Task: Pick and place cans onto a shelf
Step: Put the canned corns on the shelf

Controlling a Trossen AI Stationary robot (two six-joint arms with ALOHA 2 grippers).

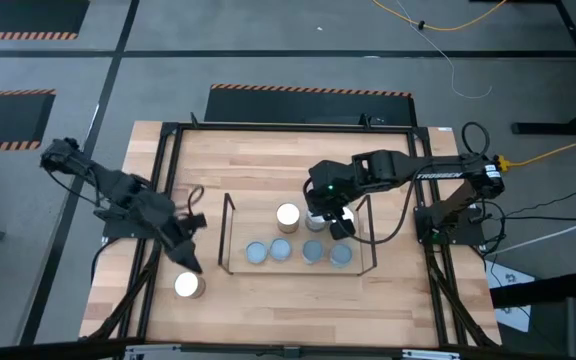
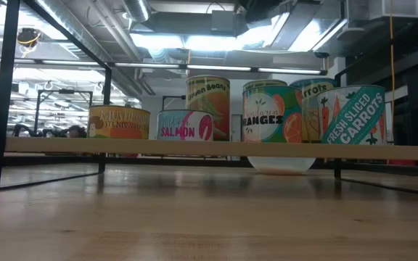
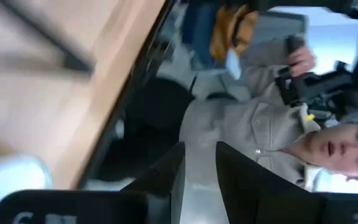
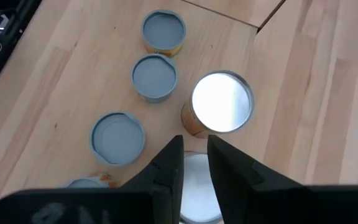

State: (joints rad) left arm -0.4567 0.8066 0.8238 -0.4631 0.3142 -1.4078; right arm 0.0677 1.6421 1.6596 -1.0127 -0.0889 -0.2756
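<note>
The shelf, a black rod rack with a wooden board, stands mid-table. Several cans stand upright on it: a shiny-topped one and blue-grey-lidded ones, with labels showing in the low view. My right gripper is partly open, pointing down over a white-topped can on the shelf. One white-topped can stands on the table at the near left. My left gripper is partly open and tilted just beside that can, which also shows in the left wrist view. My right gripper points down over the white top of a can on the shelf. The fingers themselves hide the place below them, so I cannot tell whether they touch it.
A black frame edges the table. A pale round thing sits on the table under the shelf board. A person in a pale jacket shows beyond the table in the left wrist view. Bare wood lies at the table's far side.
</note>
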